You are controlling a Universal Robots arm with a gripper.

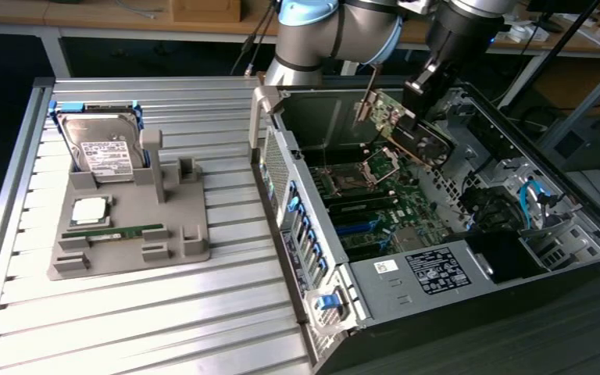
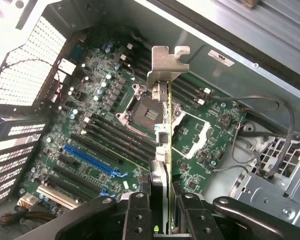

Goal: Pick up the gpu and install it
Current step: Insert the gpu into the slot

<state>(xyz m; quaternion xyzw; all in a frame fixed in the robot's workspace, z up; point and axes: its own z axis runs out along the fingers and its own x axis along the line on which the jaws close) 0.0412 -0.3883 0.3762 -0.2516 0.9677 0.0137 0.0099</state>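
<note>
Claw (image 2: 164,202): partly closed, clamped on the gpu's board edge.
gpu (image 2: 163,127): held edge-on over the motherboard (image 2: 97,130) inside the open computer case (image 1: 311,234).
Writing: case sticker (image 1: 437,268) and hard drive (image 1: 105,152) label unreadable.

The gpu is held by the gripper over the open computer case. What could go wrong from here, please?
1. The gpu, clamped in the gripper, hangs over the CPU socket, not over the blue slot. If it is lowered misaligned, its edge might hit the socket or nearby parts.
2. In the exterior view the card looks tilted, so it may jam when it meets the slot.
3. Loose grey cables lie near and could snag.
</note>
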